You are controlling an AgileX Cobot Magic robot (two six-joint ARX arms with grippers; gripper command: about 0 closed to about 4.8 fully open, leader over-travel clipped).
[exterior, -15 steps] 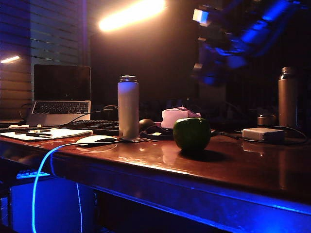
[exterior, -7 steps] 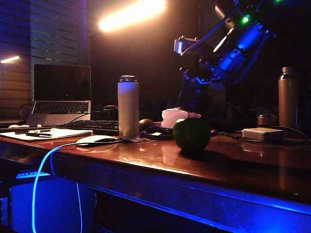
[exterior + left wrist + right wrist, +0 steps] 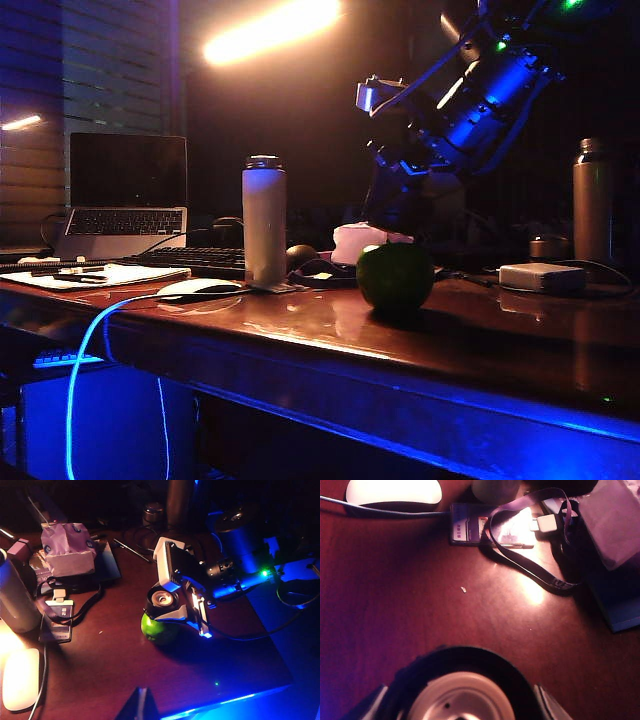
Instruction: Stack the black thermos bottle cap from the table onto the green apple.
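The black thermos bottle cap (image 3: 462,687) fills the near part of the right wrist view, its pale inside showing, with a finger on either side of it (image 3: 547,702). My right gripper (image 3: 172,605) is shut on the cap (image 3: 161,599) and holds it directly over the green apple (image 3: 156,629); I cannot tell whether cap and apple touch. In the exterior view the right gripper (image 3: 397,205) hangs just above and behind the apple (image 3: 395,277) on the table (image 3: 480,340). My left gripper (image 3: 141,694) shows only as a dark pointed tip, fingers together, near the table's front edge.
A white bottle (image 3: 264,220), a mouse (image 3: 198,288), a keyboard and a laptop (image 3: 125,195) stand to the left. A tissue pack (image 3: 365,240) lies behind the apple. A grey box (image 3: 541,276), a small metal cup (image 3: 547,247) and a brown bottle (image 3: 592,200) are on the right.
My right arm has come down and leftward from high up to just above the apple, carrying the cap. The apple and the left arm have not moved.
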